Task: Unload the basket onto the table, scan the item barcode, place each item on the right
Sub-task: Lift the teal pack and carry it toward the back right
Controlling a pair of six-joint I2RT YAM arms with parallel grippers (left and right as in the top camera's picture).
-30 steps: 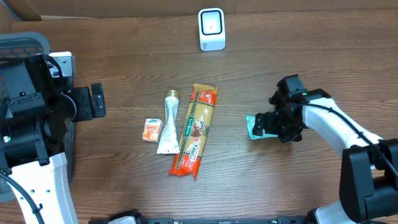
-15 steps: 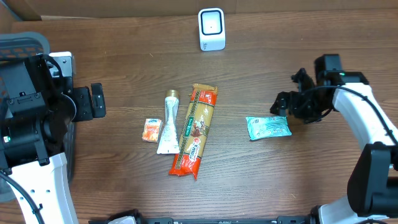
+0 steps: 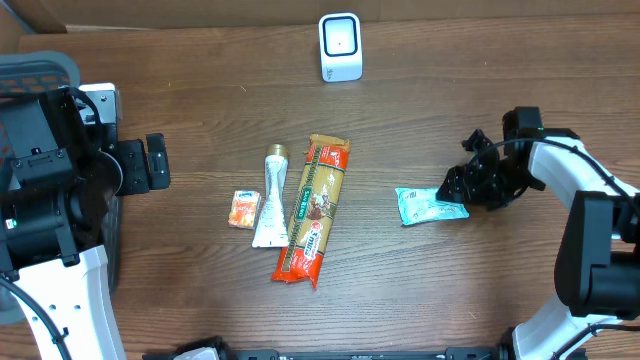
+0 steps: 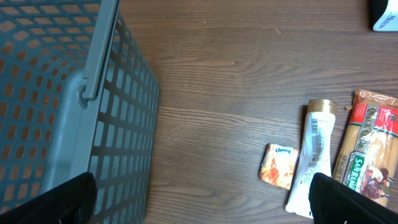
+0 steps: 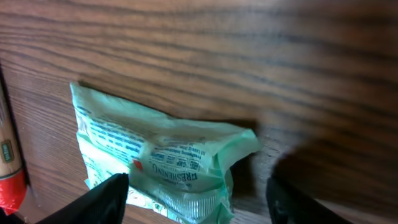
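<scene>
**A:** Two grippers. Which one is working?

**B:** The right gripper (image 3: 463,187), fingers apart over one end of the green packet (image 3: 428,206) lying on the tabletop (image 3: 450,100). The left gripper (image 4: 202,202) hangs wide apart.

**A:** Next?

**B:** It looks like the pickup step: pinch, lift, then carry it to the scanner (image 3: 340,46).

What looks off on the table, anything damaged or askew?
The green packet is crumpled, one end bunched up beside the right gripper. The pasta pack, tube and orange sachet lie flat; nothing spilled.
</scene>
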